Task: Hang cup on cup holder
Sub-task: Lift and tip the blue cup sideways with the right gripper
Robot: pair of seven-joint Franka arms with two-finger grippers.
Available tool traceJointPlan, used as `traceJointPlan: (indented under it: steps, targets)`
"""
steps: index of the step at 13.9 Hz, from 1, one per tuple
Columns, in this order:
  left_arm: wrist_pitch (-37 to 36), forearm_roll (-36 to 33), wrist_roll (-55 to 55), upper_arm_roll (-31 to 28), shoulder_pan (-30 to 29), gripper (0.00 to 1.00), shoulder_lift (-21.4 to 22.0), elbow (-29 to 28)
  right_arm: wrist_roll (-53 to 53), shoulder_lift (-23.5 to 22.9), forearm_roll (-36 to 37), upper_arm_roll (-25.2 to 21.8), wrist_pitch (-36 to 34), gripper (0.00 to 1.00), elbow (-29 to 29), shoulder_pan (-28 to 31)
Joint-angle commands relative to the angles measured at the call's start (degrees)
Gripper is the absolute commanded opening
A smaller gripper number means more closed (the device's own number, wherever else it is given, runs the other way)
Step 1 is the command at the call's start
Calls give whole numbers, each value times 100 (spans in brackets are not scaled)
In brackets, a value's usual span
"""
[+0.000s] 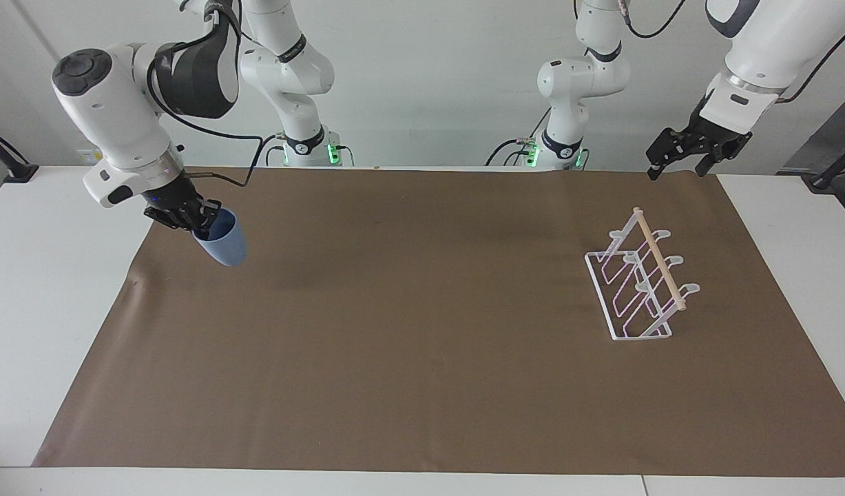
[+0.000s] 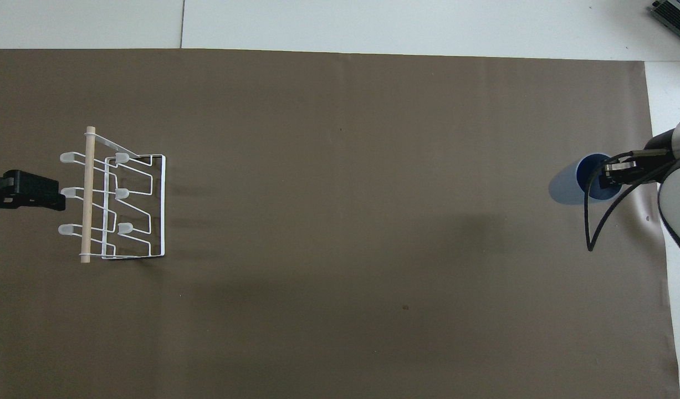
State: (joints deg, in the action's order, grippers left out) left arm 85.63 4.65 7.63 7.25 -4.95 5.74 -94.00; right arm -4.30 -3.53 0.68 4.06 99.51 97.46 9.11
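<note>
The light-blue cup (image 1: pixel 225 245) hangs tilted in the air over the brown mat at the right arm's end of the table. My right gripper (image 1: pixel 200 219) is shut on its rim, one finger inside the cup. The overhead view shows the cup (image 2: pixel 566 185) and the right gripper (image 2: pixel 614 169) too. The white wire cup holder (image 1: pixel 639 284) with its wooden dowel (image 1: pixel 660 260) stands on the mat at the left arm's end, with nothing on its prongs; it also shows in the overhead view (image 2: pixel 118 205). My left gripper (image 1: pixel 675 169) is open and empty, raised beside the holder.
The brown mat (image 1: pixel 422 344) covers most of the white table (image 1: pixel 43 275). A black cable (image 2: pixel 592 221) loops from the right wrist beside the cup.
</note>
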Motion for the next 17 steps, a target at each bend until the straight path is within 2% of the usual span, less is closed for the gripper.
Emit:
traceJointPlan:
  steps: [1, 2, 4, 8, 9, 11, 12, 14, 17]
  targets:
    - [-187, 492, 369, -4, -76, 100, 112, 31, -115, 211, -6, 33, -326, 0, -104, 30]
    - [-170, 545, 518, 40, -68, 100, 112, 31, -115, 299, -23, 51, -422, 0, -113, 30]
    - [-161, 1061, 1490, -12, -85, 100, 120, -4, -115, 493, -41, 60, -493, 0, -113, 30]
    - [-65, 1958, 2785, -21, -103, 100, 243, -223, -141, 546, -76, 270, -1134, 0, -464, 21]
    - [110, 2152, 2901, -13, -94, 100, 322, -381, -150, 546, -311, 375, -1092, 0, -482, -5]
    - [697, 2198, 3145, 31, 2, 100, 480, -767, -115, 555, -1520, 333, -1048, 0, -482, -5]
    - [970, 2198, 3818, 92, 72, 100, 498, -856, -107, 555, -1927, 332, -934, 0, -482, -5]
    - [1367, 2198, 5198, 145, 336, 100, 516, -927, -124, 555, -2115, 420, -714, 0, -482, -40]
    - [1508, 2504, 6019, 146, 574, 100, 604, -1102, -89, 555, -2693, 666, -415, 0, -456, -76]
